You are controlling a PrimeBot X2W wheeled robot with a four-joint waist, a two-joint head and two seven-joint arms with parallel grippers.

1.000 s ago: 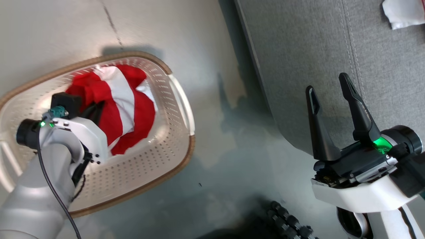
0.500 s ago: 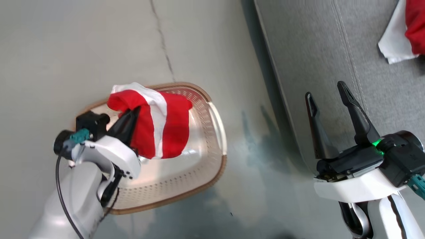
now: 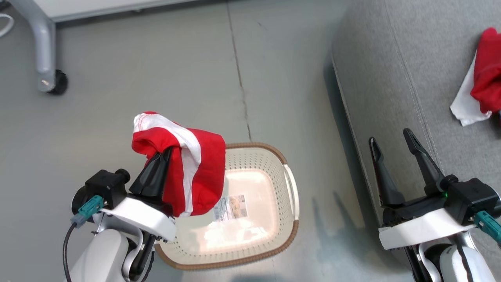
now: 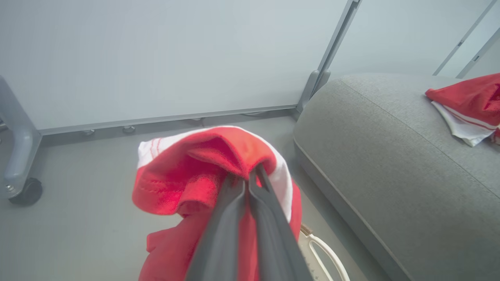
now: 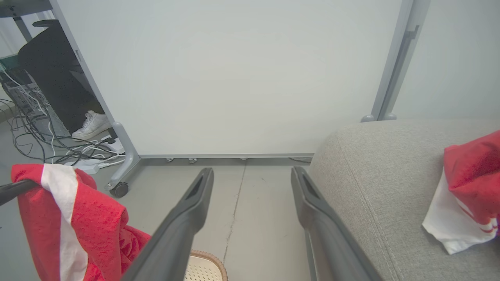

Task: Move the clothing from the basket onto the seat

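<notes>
My left gripper (image 3: 166, 150) (image 4: 250, 175) is shut on a red garment with a white panel (image 3: 195, 172) (image 4: 183, 183) (image 5: 66, 218), which hangs from its fingertips above the left part of the basket (image 3: 289, 196). The basket is cream with a brown rim and shows a sticker (image 3: 231, 207) on its bare base. The grey seat (image 3: 391, 78) (image 4: 390, 164) (image 5: 375, 175) fills the right side. Another red and white garment (image 3: 479, 92) (image 4: 468, 105) (image 5: 465, 195) lies on it. My right gripper (image 3: 391, 141) (image 5: 252, 173) stands open over the seat's front edge, holding nothing.
A grey panel on a wheeled frame (image 3: 51, 78) (image 4: 23, 191) (image 5: 117, 187) stands beyond the basket. Cables (image 5: 50, 140) and a person's white shoe (image 5: 91, 125) lie behind its left end. Bare grey floor (image 3: 156, 78) runs between the basket and the panel.
My left gripper has lifted the red garment up out of the basket, leaving the basket's base bare. The head camera has shifted, bringing the panel's wheel into view. The right gripper stays open.
</notes>
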